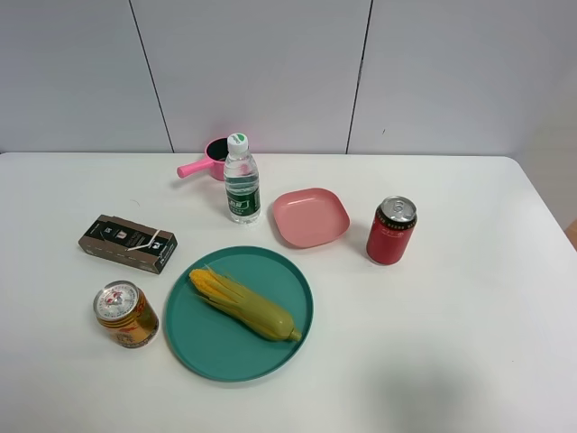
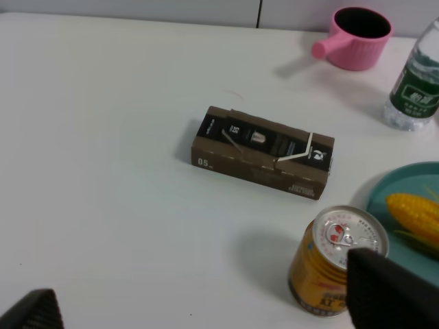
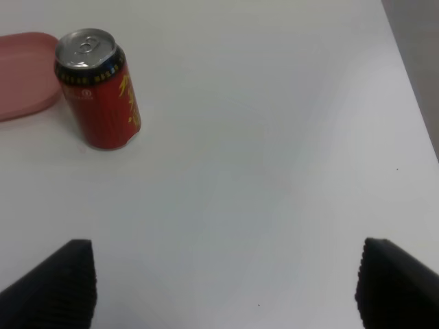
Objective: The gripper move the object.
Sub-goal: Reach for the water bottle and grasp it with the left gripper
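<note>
A small clear water bottle with a white cap and dark green label stands upright at the back middle of the white table, next to a pink plate. Its lower part shows in the left wrist view. Neither arm appears in the exterior high view. My left gripper is open and empty, with its black fingertips above the table near the orange-gold can. My right gripper is open and empty, with its fingertips spread wide over bare table, well apart from the red can.
A pink pot stands behind the bottle. A pink plate, a red can, a teal plate holding a corn cob, an orange-gold can and a dark box lie around.
</note>
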Controlling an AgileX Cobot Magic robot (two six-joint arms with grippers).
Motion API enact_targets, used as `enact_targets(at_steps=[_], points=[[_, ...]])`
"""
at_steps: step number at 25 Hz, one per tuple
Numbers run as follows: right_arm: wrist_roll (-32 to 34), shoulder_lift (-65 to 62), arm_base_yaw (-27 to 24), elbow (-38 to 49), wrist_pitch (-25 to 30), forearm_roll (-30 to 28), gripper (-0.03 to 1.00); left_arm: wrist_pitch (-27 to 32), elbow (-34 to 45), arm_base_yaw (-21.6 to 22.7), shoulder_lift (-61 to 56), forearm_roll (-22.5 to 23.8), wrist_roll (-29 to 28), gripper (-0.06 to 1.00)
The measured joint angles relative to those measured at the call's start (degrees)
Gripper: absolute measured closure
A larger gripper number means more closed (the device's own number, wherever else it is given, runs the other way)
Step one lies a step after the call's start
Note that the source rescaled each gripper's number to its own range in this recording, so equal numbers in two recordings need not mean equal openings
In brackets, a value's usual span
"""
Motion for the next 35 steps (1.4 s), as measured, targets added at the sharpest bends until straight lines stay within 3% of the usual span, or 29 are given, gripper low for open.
enact_targets(at_steps=[1,28,35], points=[[0.0,0.0,0.0,0.0,0.0,0.0,-0.03,0.0,0.0,0.0,0.0,0.0,0.0,0.09],[0.0,0.0,0.0,0.0,0.0,0.0,-0.03,-0.38,-0.06,0.0,0.0,0.47,0.0,0.09],[0.0,0.0,0.0,0.0,0.0,0.0,-0.03,-10.75,-5.98,0.0,6.94,3.26,2.41,0.09]])
